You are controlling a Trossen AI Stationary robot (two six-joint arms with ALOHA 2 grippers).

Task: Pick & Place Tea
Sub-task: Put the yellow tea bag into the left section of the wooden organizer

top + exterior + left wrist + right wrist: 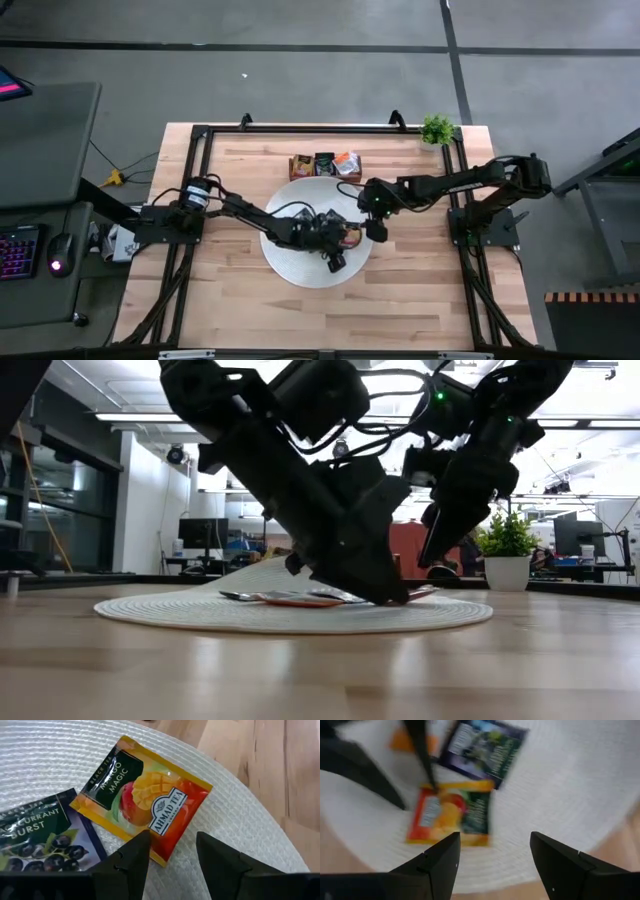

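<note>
Left wrist view: orange mango sachet (145,812) lies flat on the round white mat (235,815), square so no real long axis, rotated so one corner points at the left gripper (172,852). Fingers (132,857) are apart, straddling that near corner just above the mat, clamped on nothing. A dark blue blackcurrant sachet (42,837) sits beside the mango one, its edge tucked under it.

Right wrist view shows the right gripper (492,862) hanging above the mat near the same orange sachet, fingers wide apart and empty; the left arm crosses between it and the sachets.

High view: mat at the middle of the wooden table (420,300); wooden tray (326,165) with sachets just beyond the mat, small potted plant (437,129) at the far right corner. Office room with desks and monitors behind.
</note>
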